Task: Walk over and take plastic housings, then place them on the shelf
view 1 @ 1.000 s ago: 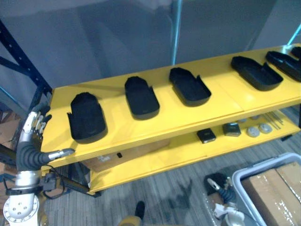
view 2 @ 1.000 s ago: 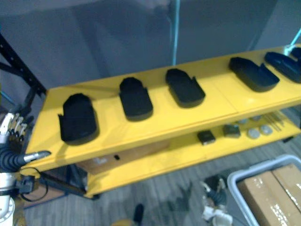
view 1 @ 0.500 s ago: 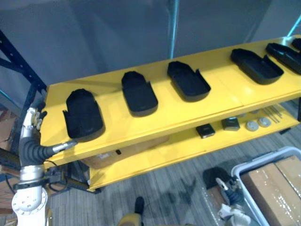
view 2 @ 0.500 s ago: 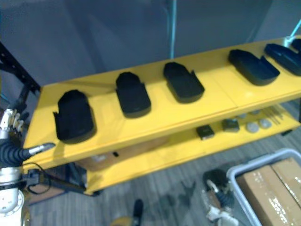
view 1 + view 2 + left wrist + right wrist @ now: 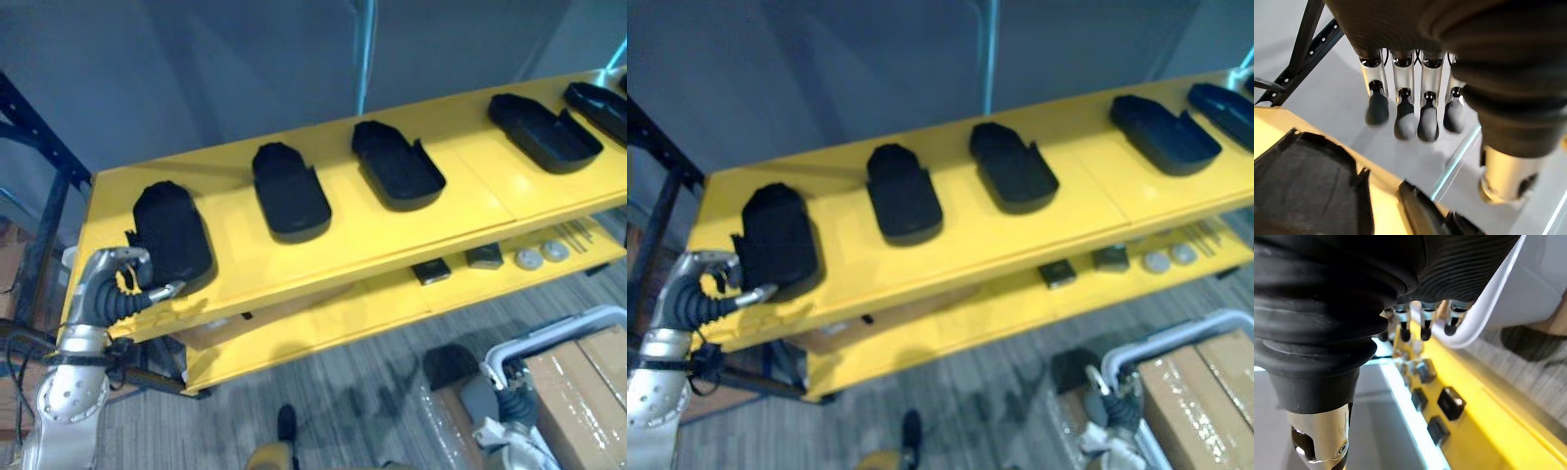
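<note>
Several black plastic housings lie in a row on the yellow shelf (image 5: pixel 343 245). The leftmost housing (image 5: pixel 171 233) sits at the shelf's left end, the second housing (image 5: pixel 289 191) and third housing (image 5: pixel 397 164) to its right. My left hand (image 5: pixel 116 284) is at the shelf's front left corner, right beside the leftmost housing, fingers curled, thumb sticking out. In the left wrist view its fingertips (image 5: pixel 1405 122) hang clear above the housing (image 5: pixel 1303 186) and hold nothing. My right hand (image 5: pixel 505 411) hangs low at the lower right, fingers (image 5: pixel 1422 328) straight.
Two more housings (image 5: pixel 544 132) lie at the shelf's right end. The lower yellow shelf carries small parts (image 5: pixel 485 257). A white bin (image 5: pixel 549 338) with cardboard boxes (image 5: pixel 578 392) stands on the floor at the right. A dark blue rack upright (image 5: pixel 39 127) stands left of the shelf.
My left hand has come down from beside the shelf's left end to its front corner by the leftmost housing, and its fingers have curled. The view has shifted slightly.
</note>
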`<state>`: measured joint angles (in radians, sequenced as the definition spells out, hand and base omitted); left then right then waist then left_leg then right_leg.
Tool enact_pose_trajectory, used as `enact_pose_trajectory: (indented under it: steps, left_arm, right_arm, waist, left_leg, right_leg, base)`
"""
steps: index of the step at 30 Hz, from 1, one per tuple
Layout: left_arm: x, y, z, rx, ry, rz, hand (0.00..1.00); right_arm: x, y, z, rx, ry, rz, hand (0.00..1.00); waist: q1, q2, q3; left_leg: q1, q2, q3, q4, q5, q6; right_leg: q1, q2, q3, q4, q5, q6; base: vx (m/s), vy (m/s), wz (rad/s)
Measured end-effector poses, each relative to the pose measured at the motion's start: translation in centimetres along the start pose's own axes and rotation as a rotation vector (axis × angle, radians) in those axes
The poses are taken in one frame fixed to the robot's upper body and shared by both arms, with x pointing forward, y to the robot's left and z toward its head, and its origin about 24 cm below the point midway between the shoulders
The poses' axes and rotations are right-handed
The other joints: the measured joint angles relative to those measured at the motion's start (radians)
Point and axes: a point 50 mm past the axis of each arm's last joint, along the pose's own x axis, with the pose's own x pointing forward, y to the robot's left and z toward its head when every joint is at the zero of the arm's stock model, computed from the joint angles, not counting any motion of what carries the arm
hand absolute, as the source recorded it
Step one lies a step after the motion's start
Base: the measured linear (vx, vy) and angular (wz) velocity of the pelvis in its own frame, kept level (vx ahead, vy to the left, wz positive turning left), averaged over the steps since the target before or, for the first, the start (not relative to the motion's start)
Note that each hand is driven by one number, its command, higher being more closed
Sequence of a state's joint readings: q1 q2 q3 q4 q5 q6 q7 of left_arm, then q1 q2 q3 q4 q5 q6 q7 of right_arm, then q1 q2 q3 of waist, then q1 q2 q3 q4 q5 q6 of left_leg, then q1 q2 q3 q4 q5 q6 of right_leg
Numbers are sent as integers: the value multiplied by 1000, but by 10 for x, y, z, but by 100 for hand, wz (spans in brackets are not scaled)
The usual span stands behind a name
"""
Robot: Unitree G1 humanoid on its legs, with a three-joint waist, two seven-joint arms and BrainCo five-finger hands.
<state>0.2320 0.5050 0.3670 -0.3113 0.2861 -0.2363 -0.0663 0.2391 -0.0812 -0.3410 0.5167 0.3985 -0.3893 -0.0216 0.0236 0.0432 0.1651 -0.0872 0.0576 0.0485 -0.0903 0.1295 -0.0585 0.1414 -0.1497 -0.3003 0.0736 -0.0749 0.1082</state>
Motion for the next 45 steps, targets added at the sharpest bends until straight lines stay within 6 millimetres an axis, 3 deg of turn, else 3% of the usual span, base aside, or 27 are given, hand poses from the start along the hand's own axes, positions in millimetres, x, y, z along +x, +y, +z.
enact_pose_trajectory:
  steps: [9,12,16,19,22,23,24,27,32,36,39,41,45]
  left_arm:
    - [2,-1,-7,65,63,-178,100]
    - [2,-3,-9,69,63,-265,100]
    - [-8,-30,-36,-3,165,-432,100]
    - [-12,-40,-40,-32,163,-507,100]
    - [-16,-53,-42,-67,173,-563,100]
    - [-17,-57,-43,-73,178,-577,100]
    - [-19,-64,-44,-84,183,-604,100]
    - [-28,-88,-41,-129,188,-691,100]
    - [-28,-103,-32,-163,157,-700,100]
    - [-23,-114,-24,-81,113,-683,100]
    - [-17,-112,-24,11,95,-632,100]
    - [-10,-106,-13,53,51,-599,100]
    - [-1,-91,6,82,-27,-550,100]
  right_arm:
    - [2,-8,1,-26,18,-24,0]
    - [3,-19,-8,-54,77,-60,0]
    - [2,-35,-20,-63,160,-131,0]
    - [0,-38,-26,-49,188,-151,0]
    - [4,-34,-27,-41,196,-149,0]
    - [5,-33,-27,-39,197,-147,0]
    - [6,-30,-29,-31,204,-147,0]
    - [5,-34,-32,-19,223,-176,0]
    - [3,-34,-36,-6,234,-186,0]
    - [9,-20,-38,15,243,-164,0]
    - [14,-4,-39,25,241,-123,0]
    - [17,7,-37,10,227,-84,0]
    - [15,10,-39,-32,230,-72,0]
  waist:
    - [19,26,-16]
    - [23,26,-28]
    - [21,27,-48]
    - [25,15,-52]
    - [24,-1,-41]
    - [24,-7,-39]
    - [24,-26,-30]
    - [19,-27,-19]
    - [16,-40,-9]
    - [16,-84,17]
    - [16,-97,25]
    - [19,-85,28]
    - [19,-63,22]
  left_leg:
    - [0,1,-6,0,-1,3]
    - [1,3,-3,0,-4,2]
    - [22,4,21,0,-18,14]
    - [21,1,20,0,-18,15]
    - [19,-8,20,0,-18,14]
    - [20,-12,21,0,-18,14]
    - [19,-23,29,0,-17,13]
    - [20,-13,44,0,-13,10]
    - [20,-20,45,0,22,1]
    - [20,-42,39,0,33,6]
    - [34,-36,27,0,32,5]
    - [55,-16,25,-1,22,-3]
    - [54,0,24,-1,14,-1]
  right_leg:
    - [3,1,-2,6,16,-5]
    - [13,4,-1,5,17,-6]
    - [39,-3,-1,5,20,-10]
    - [40,-4,0,7,16,-15]
    - [40,-8,0,3,-18,-54]
    - [40,-11,-1,-1,-33,-56]
    - [39,-24,-1,-9,-70,-26]
    - [35,-16,-5,-7,-81,1]
    - [52,-27,-29,-9,-89,20]
    - [70,-46,-31,-8,-77,43]
    - [71,-40,-26,26,-63,24]
    - [75,-22,-19,52,-42,-8]
    - [66,-9,8,68,-28,-27]
  base:
    - [-3,8,3]
    - [-10,1,14]
    - [-1,0,12]
    - [-27,7,4]
    - [-53,-5,2]
    - [-38,-33,-4]
    - [-40,-33,-2]
    - [-39,-57,5]
    - [45,-8,9]
    - [133,8,13]
    - [124,11,16]
    - [85,5,6]
    - [8,0,-2]
